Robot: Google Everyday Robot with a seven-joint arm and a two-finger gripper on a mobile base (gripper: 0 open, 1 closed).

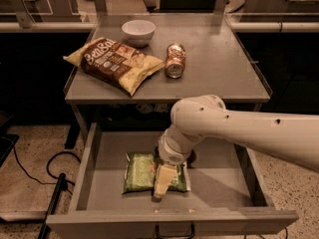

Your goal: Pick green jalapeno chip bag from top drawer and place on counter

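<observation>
The green jalapeno chip bag (139,172) lies flat in the open top drawer (88,168), left of its middle. My gripper (162,183) reaches down into the drawer on the white arm (239,128) and sits on the right part of the bag, covering it there. The bag rests on the drawer floor. The counter (219,66) is the grey tabletop right above the drawer.
On the counter lie a large brown-and-yellow chip bag (114,63), a white bowl (138,31) and a tipped soda can (175,60). The drawer's dark handle (174,231) is at the bottom edge. A black cable (52,176) runs on the floor to the left.
</observation>
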